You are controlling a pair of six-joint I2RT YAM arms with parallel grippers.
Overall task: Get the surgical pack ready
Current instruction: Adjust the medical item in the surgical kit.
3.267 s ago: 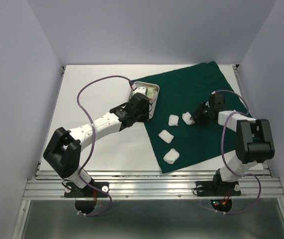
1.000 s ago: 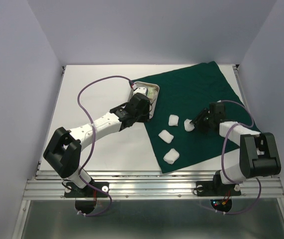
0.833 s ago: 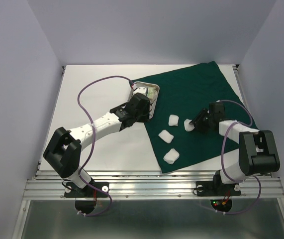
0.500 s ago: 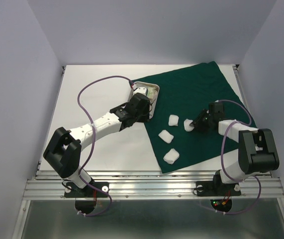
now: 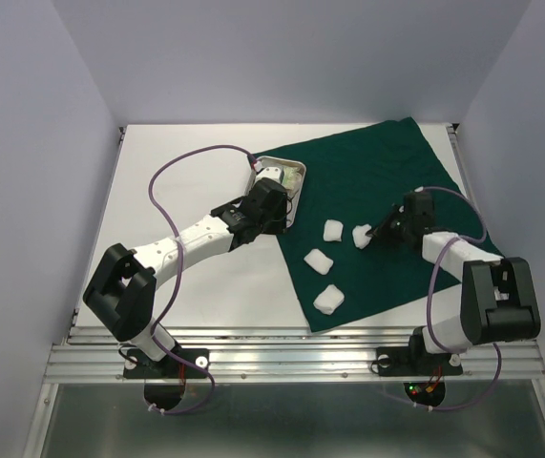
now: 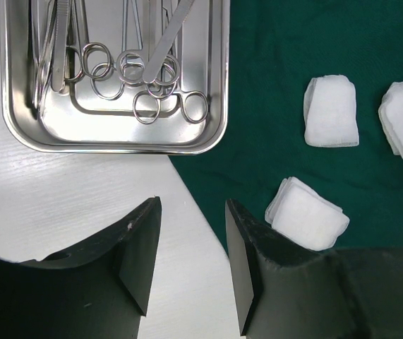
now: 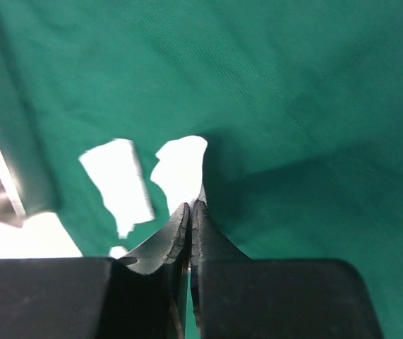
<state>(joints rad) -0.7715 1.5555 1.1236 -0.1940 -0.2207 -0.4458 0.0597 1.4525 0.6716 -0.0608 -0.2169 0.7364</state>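
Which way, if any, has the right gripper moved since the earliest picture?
Yes. The right gripper came slightly closer to the green drape's near edge.

drape [image 7: 293, 85]: dark green woven cloth, matt, fine ribbed weave, soft creases.
tray [image 6: 219, 85]: polished steel, mirror-bright (reflections run across its floor).
forceps [image 6: 145, 70]: bare steel, glossy.
gauze pads [image 6: 332, 113]: white layered fabric, fluffy, matt.
table [image 6: 60, 191]: white, matt, faint grain.
left gripper [image 6: 193, 205], fingers [image 6: 134, 247]: black plastic, dull sheen, lightly speckled.
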